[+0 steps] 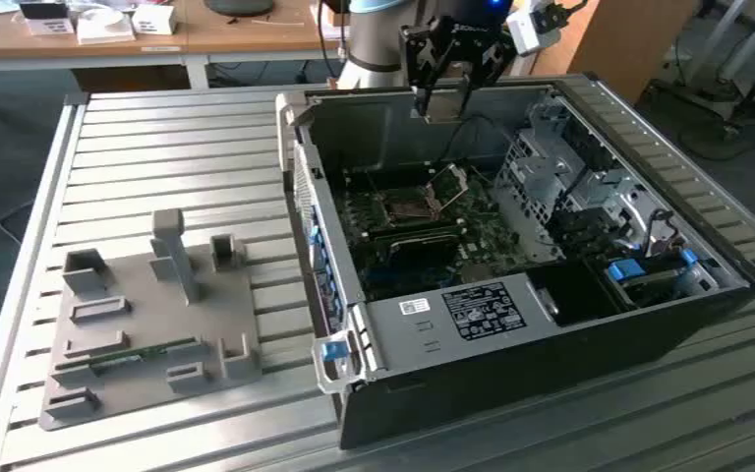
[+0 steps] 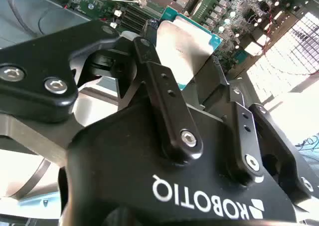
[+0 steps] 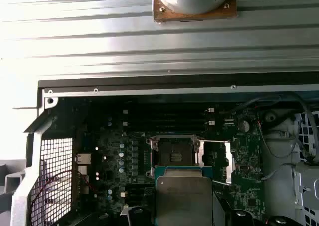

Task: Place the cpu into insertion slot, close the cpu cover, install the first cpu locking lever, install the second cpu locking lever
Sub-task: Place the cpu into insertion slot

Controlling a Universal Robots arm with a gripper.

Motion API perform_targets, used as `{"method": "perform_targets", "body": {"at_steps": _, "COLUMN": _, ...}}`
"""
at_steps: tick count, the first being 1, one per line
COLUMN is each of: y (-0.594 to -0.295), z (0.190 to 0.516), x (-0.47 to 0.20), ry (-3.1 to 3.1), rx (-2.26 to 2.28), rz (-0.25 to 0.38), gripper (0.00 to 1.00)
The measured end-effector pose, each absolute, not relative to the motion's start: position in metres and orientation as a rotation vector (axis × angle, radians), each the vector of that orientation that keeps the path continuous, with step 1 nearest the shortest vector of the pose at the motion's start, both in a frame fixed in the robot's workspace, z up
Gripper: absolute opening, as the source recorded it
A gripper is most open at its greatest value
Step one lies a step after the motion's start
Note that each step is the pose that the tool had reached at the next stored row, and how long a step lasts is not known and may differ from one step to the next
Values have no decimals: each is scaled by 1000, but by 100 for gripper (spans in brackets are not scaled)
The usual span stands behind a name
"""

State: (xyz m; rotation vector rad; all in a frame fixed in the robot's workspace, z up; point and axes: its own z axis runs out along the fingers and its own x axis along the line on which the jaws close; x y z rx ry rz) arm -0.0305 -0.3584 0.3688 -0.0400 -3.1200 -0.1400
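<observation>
My gripper (image 1: 439, 106) hangs above the far wall of the open computer case (image 1: 692, 315), shut on the cpu (image 1: 439, 102). In the second wrist view the cpu (image 2: 182, 44), a flat chip with a silver top and teal edge, sits clamped between the black fingers (image 2: 152, 69). Below it on the green motherboard lies the insertion slot (image 1: 409, 206), its dark pin field bare in the first wrist view (image 3: 174, 156). The cpu cover (image 1: 450, 186) stands swung up beside the slot, and its silvery frame (image 3: 229, 161) is off the socket. The cpu (image 3: 183, 196) hovers well above and back from the slot.
A grey fixture plate (image 1: 154, 315) with upright holders lies on the ribbed table at the exterior view's left. Inside the case stand a drive cage (image 1: 568, 177), cables and blue connectors (image 1: 627, 270). Long black memory slots (image 3: 164, 117) run beside the socket. The arm's base (image 3: 194, 1) stands behind the case.
</observation>
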Motion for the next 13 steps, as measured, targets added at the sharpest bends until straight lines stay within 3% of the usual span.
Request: {"method": "perform_targets", "body": {"at_steps": 13, "y": -358, "z": 363, "x": -31, "ry": -3120, "rx": -40, "rz": -140, "gripper": 54}}
